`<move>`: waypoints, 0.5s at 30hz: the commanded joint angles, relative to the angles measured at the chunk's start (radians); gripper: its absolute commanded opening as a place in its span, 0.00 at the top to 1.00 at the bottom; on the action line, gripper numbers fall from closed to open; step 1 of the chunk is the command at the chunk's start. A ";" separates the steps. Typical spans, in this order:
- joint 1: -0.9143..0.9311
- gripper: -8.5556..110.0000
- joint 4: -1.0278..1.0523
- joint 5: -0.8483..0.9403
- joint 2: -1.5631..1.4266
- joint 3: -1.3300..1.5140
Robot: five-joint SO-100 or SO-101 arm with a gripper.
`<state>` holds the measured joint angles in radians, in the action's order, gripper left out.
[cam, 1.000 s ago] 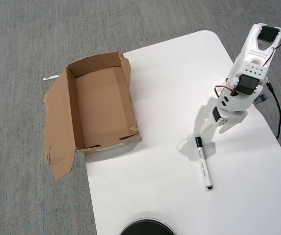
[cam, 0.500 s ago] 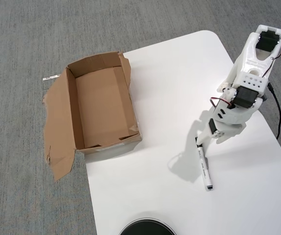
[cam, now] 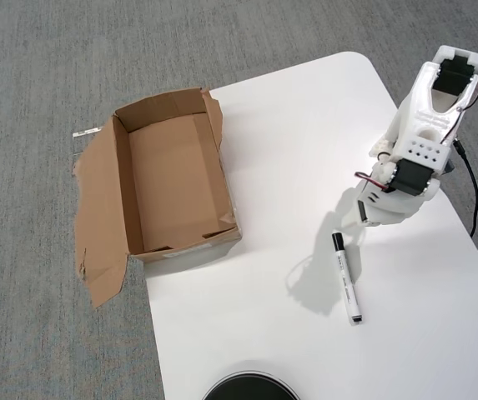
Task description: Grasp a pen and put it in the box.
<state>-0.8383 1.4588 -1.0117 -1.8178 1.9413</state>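
In the overhead view, the arm's own white body (cam: 414, 158) is covering the gripper (cam: 364, 218), so its jaws are not showing and their stance is staying unreadable. The dark print on the pen (cam: 346, 278) is too small to read. A black round object (cam: 249, 387) is being cut off by the bottom edge, and the black cable (cam: 473, 196) is running out of sight behind the arm.

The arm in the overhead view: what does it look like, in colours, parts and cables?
The arm is built of white plastic shells with black motor blocks set into them. One white panel has a grid of small round holes. Thin red wires run along its left side, and a black cable trails off behind it. The end effector is mostly hidden beneath the arm.
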 commanded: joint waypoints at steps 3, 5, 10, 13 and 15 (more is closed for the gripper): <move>-0.005 0.73 0.031 0.007 0.126 -0.145; -0.005 0.73 0.031 0.007 0.147 -0.180; -0.005 0.73 0.029 0.007 0.158 -0.220; -0.005 0.73 0.029 0.005 0.158 -0.217; -0.005 0.73 0.028 0.005 0.161 -0.217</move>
<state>-0.8383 1.4834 -1.0117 -1.6582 1.7556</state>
